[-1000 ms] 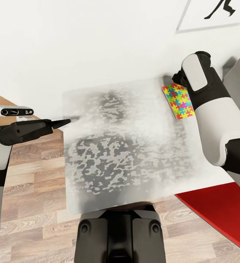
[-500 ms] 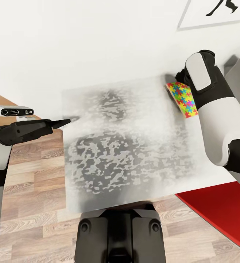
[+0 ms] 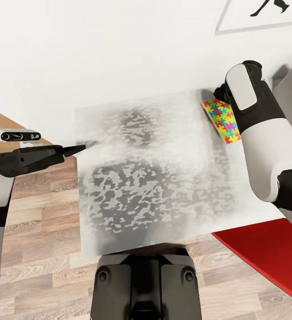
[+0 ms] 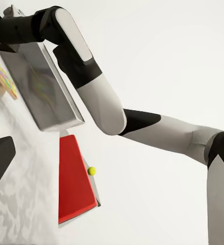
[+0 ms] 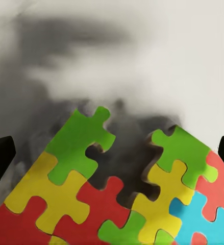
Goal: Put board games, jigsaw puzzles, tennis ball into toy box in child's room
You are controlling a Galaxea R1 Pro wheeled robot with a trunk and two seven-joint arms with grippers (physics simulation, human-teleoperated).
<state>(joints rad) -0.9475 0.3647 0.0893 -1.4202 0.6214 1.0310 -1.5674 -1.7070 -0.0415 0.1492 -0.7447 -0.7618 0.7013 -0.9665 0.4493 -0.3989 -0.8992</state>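
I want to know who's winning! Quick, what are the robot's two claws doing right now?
Left gripper: nothing between its fingers; open or shut cannot be told.
Right gripper: open, its fingers either side of the jigsaw puzzle, not gripping it.

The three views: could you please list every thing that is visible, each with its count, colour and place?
table: one, white top mottled with grey, in front of the robot against the wall
jigsaw puzzle: one, many colours, flat on the table's far right part, partly behind the right arm; the right wrist view shows it close up
toy box: one, grey, on the table beside the puzzle
tennis ball: one, yellow-green, small, seen in the left wrist view next to a red surface
red surface: one, low at the right of the head view
picture: one, white with a black figure, on the wall
floor: wood planks
left gripper: black, at the table's left edge
right arm: white and black, reaching over the puzzle
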